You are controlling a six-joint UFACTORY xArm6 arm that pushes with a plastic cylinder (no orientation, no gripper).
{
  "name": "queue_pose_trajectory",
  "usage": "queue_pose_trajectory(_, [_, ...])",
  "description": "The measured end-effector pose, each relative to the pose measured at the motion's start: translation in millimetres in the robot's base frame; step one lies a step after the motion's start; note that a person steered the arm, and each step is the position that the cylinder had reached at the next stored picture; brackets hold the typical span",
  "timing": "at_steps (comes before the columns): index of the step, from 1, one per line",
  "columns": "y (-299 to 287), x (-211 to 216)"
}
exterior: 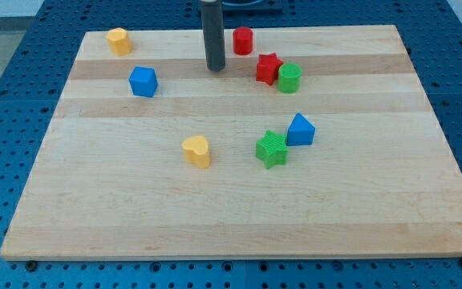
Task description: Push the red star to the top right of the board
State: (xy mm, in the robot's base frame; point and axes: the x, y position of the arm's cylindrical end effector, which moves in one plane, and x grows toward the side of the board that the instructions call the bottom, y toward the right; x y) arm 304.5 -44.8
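Red star (269, 68) sits near the board's (231, 217) top, touching the green cylinder (289, 78) on its right. My tip (216, 69) stands left, apart; no pincer shows.

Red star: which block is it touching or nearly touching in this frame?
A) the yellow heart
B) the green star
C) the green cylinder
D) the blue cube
C: the red star sits right against the green cylinder on its right in the view, while my tip stands apart on the star's left.
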Motion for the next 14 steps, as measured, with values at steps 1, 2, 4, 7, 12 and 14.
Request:
queue_pose_trajectory(1, [13.4,5.2])
queue_pose_trajectory(2, [42.4,5.3])
queue_pose_trajectory(4, [98.7,7.9])
queue_pose_trajectory(7, [113.7,52.1])
queue_pose_trajectory(12, [193.1,-12.9])
queue_pose_trajectory(14, [191.5,-24.4])
